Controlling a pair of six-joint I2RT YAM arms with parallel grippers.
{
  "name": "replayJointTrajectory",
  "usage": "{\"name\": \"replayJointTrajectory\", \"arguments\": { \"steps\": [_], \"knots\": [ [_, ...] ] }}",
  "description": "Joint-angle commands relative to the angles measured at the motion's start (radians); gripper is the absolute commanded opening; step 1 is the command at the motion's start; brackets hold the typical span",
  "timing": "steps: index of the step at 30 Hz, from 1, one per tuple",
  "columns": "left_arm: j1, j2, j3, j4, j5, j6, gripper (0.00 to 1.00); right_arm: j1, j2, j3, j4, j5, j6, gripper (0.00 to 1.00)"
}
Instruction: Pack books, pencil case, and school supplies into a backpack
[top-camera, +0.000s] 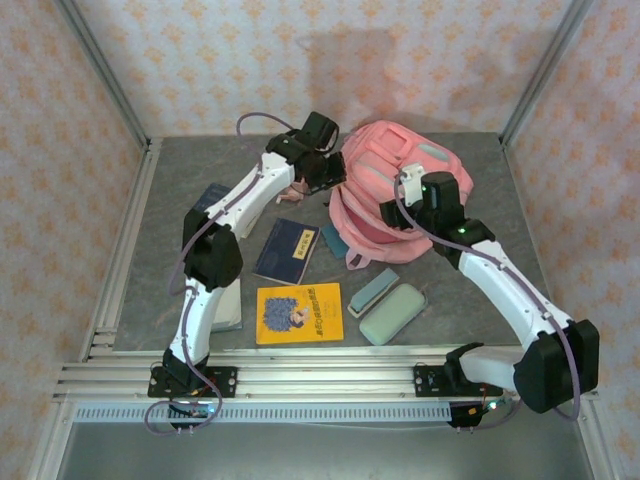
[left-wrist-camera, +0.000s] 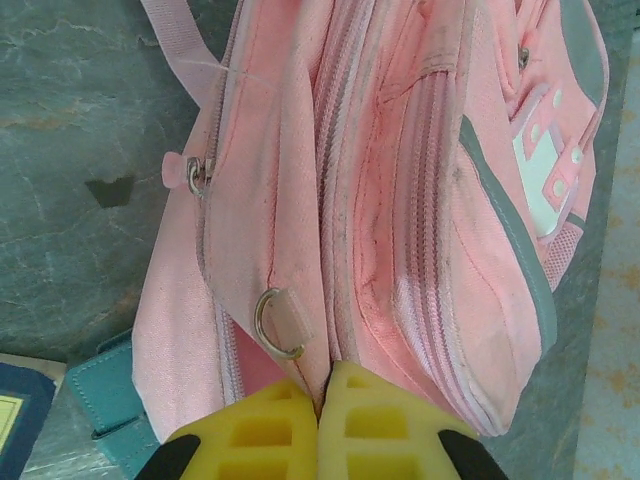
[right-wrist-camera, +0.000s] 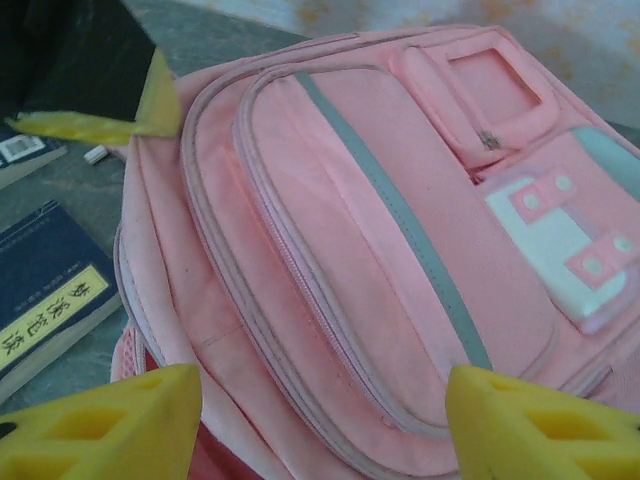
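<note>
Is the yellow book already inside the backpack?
No, the yellow book lies on the table, apart from the backpack.

Setting: enclosed robot test cell, laboratory type. Evidence: aluminium frame rails (top-camera: 300, 375), grey stone-look tabletop (top-camera: 180, 170), walls (top-camera: 300, 60) papered in a pink floral pattern.

The backpack (top-camera: 380, 165) lay at the far middle of the counter (top-camera: 180, 170), the left end effector (left-wrist-camera: 322, 378) against its left side and the right end effector (right-wrist-camera: 320, 410) above its front. Before its near-left edge sat a small pad (top-camera: 334, 240), a book (top-camera: 287, 251) to the pad's left and another book (top-camera: 298, 314) nearer still. Right of that nearer book lay a slim bar (top-camera: 372, 291), then the pencil case (top-camera: 393, 314) just beside it; a third book (top-camera: 211, 196) lay at the far left.
</note>
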Motion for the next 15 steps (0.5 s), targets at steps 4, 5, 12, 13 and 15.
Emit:
{"name": "replayJointTrajectory", "arguments": {
  "steps": [4, 5, 12, 13, 15],
  "knots": [
    [0.047, -0.041, 0.070, -0.042, 0.063, 0.062, 0.00, 0.006, 0.011, -0.092, 0.107, -0.170, -0.276, 0.84],
    [0.049, -0.039, 0.074, -0.043, 0.069, 0.064, 0.00, 0.008, 0.021, -0.092, 0.110, -0.171, -0.290, 0.84],
    [0.058, -0.032, 0.083, -0.043, 0.093, 0.064, 0.00, 0.079, 0.116, -0.102, 0.168, -0.178, -0.331, 0.83],
    [0.057, -0.030, 0.086, -0.043, 0.094, 0.061, 0.00, 0.091, 0.132, -0.103, 0.189, -0.162, -0.327, 0.83],
    [0.059, -0.028, 0.088, -0.043, 0.100, 0.056, 0.00, 0.114, 0.167, -0.107, 0.242, -0.118, -0.324, 0.83]
  ]
}}
